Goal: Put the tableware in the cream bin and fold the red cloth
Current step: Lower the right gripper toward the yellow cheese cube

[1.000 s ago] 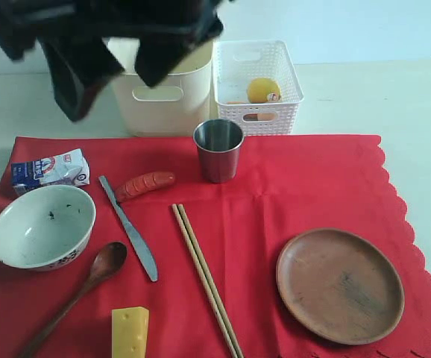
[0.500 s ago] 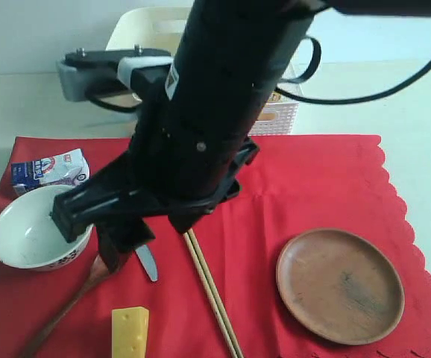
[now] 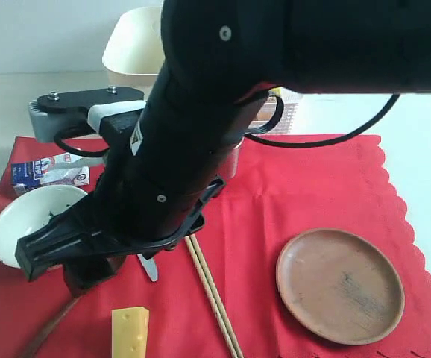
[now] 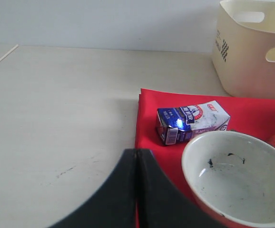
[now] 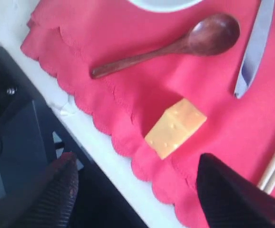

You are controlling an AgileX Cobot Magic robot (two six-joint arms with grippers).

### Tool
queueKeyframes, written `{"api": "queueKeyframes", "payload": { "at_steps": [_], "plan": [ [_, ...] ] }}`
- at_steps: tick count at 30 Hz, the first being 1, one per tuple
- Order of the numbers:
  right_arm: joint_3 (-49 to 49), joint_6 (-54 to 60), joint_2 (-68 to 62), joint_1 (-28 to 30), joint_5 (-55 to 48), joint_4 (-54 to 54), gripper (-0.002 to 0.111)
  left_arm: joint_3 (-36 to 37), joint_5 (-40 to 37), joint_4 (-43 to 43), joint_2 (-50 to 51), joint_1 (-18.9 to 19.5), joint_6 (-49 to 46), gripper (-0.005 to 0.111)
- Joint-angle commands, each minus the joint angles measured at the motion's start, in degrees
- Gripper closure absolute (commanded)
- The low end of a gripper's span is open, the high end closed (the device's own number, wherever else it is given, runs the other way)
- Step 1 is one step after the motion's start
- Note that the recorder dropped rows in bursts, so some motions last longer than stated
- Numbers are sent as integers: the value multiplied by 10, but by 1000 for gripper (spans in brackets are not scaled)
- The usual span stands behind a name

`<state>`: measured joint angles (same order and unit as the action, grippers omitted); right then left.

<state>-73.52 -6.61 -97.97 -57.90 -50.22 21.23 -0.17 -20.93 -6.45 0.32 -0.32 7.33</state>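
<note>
Nothing looks done yet: the white patterned ceramic bowl [image 4: 237, 180], dark wooden spoon [image 5: 175, 45], metal knife [image 5: 256, 47], wooden chopsticks [image 3: 212, 298] and round brown wooden plate [image 3: 340, 285] lie on the unfolded bright red cloth [image 3: 305, 186], outside the tall cream plastic bin [image 4: 251, 52] beyond it. The right gripper [image 5: 137, 161] hangs wide and empty above the cloth; the left gripper [image 4: 137, 156] is closed on nothing.

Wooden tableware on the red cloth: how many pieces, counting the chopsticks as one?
3: the plate at right, the chopsticks in the middle, running under the arm, the spoon beside the bowl. The arm may hide others.
</note>
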Motion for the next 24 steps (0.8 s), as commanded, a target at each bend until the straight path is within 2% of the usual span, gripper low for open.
{"api": "queueKeyframes", "payload": {
  "at_steps": [1,13,20,24],
  "plan": [
    [2,-3,-19,-1,23,8,41,2,8,1,-3,-3,0,107],
    [2,-74,-96,-1,16,3,36,2,8,1,-3,-3,0,107],
    [2,-151,-128,-1,21,-39,33,2,8,1,-3,-3,0,107],
    [-2,-160,-141,-23,24,-41,33,2,8,1,-3,-3,0,107]
  ]
}}
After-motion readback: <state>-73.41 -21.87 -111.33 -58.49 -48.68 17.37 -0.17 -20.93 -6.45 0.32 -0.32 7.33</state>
